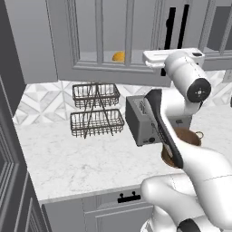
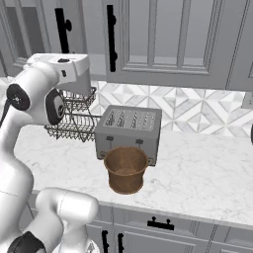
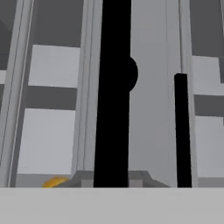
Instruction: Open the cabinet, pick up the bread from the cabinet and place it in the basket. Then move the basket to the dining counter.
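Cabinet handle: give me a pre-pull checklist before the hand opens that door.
1. Hand shut around the black bar handle: cannot tell; the handle looms close in the hand view, the grip itself is hidden.
2. Cabinet doors: not ok, left one already ajar, right one closed.
3. Bread inside, behind the glass: ok, on the lower shelf.
4. Basket upright on the counter, in front of the toaster: ok.
5. Wire rack below the door's swing: ok, it stands lower than the cabinet.
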You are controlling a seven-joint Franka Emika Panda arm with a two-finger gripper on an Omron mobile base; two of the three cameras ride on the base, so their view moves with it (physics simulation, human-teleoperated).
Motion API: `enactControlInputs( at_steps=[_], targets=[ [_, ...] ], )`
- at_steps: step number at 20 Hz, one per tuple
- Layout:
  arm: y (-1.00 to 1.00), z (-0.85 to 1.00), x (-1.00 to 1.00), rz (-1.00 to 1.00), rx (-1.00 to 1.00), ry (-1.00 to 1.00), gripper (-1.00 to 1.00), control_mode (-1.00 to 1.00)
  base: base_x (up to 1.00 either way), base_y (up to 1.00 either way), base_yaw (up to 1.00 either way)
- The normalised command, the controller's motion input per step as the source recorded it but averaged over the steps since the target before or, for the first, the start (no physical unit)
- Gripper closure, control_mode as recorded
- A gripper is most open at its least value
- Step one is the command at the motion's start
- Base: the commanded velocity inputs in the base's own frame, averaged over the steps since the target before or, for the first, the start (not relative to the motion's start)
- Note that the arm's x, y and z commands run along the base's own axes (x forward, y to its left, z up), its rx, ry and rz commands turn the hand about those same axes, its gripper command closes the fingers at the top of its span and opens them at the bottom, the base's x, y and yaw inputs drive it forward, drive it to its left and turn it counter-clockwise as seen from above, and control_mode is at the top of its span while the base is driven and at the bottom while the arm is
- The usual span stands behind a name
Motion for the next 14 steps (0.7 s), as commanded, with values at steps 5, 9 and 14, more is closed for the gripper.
enactControlInputs(
  at_steps=[5,9,14],
  targets=[
    [0.34,0.0,-0.97,-0.07,-0.05,0.01,1.0,-1.0,0.0,0.0,0.0],
    [0.41,0.0,-0.58,-0.01,-0.04,0.03,1.0,-1.0,0.0,0.0,0.0],
    [0.52,0.0,-0.49,0.0,-0.05,0.04,1.0,-1.0,0.0,0.0,0.0]
  ],
)
